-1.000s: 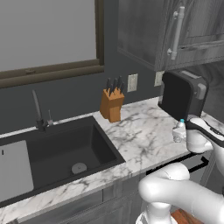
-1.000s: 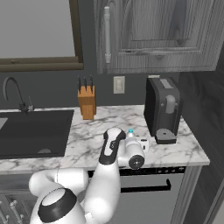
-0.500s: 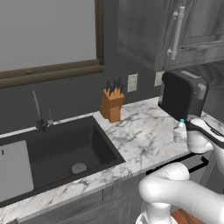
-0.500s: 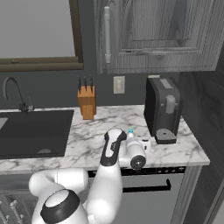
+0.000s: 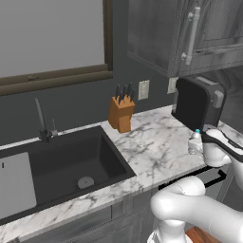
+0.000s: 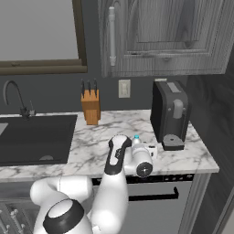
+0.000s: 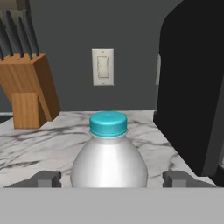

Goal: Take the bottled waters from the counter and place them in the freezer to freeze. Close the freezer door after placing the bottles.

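The gripper stood open around a bottled water on the worktop, one dark fingertip to either side of the bottle's shoulder and apart from it. The bottle stood upright near the front edge of the marble, just beside the black coffee machine, with its light-blue cap centred in the hand view.

The step in hand looked like the grasp — the first pick for the freezer. To do it well, the jaws should probably close evenly on the ribbed body below the shoulder, not on the tapering neck, since thin plastic may buckle or slip if squeezed high. The hand should stay level so the bottle is not tipped, and the lift should go straight up first; the coffee machine sat close enough to be clipped by a sideways swing.

The black sink basin held nothing but its drain, with a pale board at its left side. The knife block carried its dark-handled knives — well apart from the bottle.
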